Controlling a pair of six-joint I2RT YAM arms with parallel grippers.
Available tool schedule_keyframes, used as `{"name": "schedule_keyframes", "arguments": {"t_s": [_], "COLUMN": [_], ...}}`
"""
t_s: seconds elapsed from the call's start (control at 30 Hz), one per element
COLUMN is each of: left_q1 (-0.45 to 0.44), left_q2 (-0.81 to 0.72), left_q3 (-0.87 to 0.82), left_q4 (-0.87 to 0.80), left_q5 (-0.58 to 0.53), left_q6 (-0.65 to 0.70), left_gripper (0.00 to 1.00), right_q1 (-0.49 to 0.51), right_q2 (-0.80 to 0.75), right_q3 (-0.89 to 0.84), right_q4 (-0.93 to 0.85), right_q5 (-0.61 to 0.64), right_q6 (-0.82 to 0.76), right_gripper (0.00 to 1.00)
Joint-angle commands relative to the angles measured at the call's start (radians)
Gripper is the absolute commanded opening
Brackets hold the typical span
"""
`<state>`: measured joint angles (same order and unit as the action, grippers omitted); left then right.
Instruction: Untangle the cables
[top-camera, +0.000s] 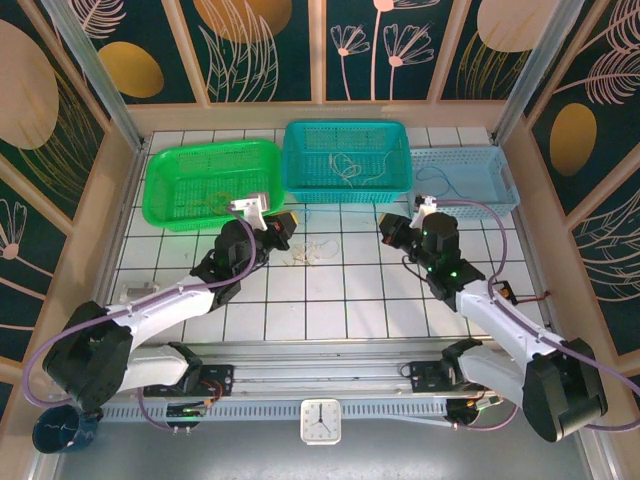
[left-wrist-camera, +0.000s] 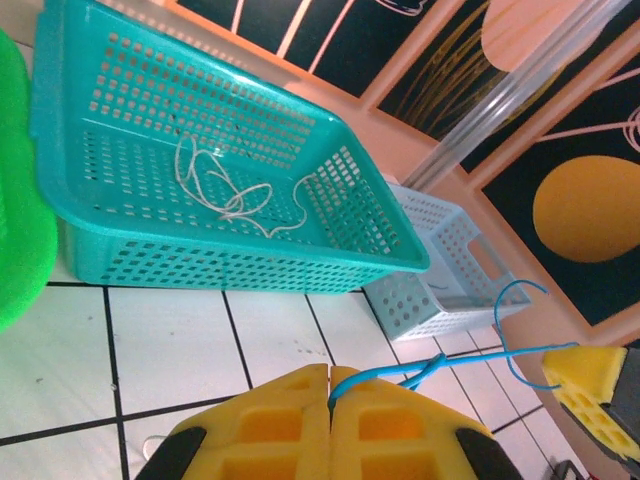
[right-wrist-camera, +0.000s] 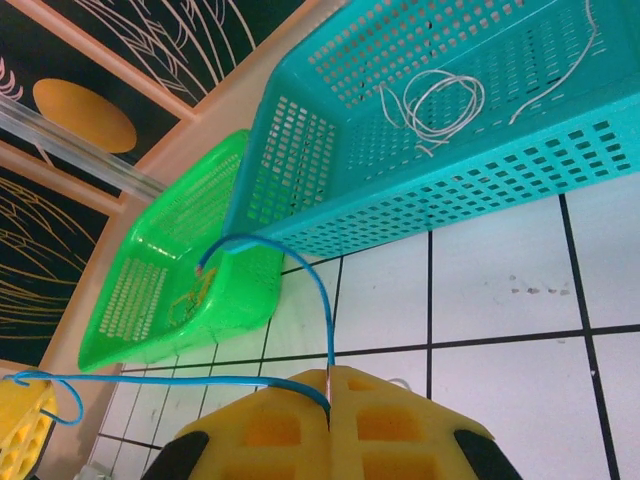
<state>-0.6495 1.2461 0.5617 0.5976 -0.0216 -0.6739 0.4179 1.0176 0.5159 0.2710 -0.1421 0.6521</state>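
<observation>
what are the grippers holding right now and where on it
One blue cable, stretched between both: left gripper and right gripper each pinch it in closed jaws, a loose tail curling beyond the right one's hold.

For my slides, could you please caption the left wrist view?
Left gripper, shut, pinches a blue cable; white cables lie in the teal basket.
</observation>
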Motion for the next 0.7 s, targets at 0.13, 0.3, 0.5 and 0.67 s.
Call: {"name": "schedule_keyframes", "arguments": {"t_s": [0.13,0.3,0.5,0.67], "left_q1": [0.026,0.026,0.026,0.027], "left_q2": [-0.014,0.001,0.016,0.007], "left_q3": [-0.024,-0.021,-0.015,-0.015], "left_q4": [0.034,0.057,0.049,0.039], "left_q5": [-0.049,-0.006,0.020,0.020], "left_q6": [0.015,0.029,0.030,0.029], "left_gripper": [0.00,0.07,0.43,0.64], "right_q1": [-0.031,-0.003,-0.003,-0.014], "right_q2": [-0.010,0.055,0.128,0.181], "right_q3": [0.057,0.174,0.315,0.385], "right_q4": [-0.024,0.011,0.020,0.045], "right_q5": [0.163,0.170,0.261,0.432], "right_q6": [-0.003,-0.032,-0.074,-0.131], "right_gripper": [0.00,0.00,0.00,0.00]}}
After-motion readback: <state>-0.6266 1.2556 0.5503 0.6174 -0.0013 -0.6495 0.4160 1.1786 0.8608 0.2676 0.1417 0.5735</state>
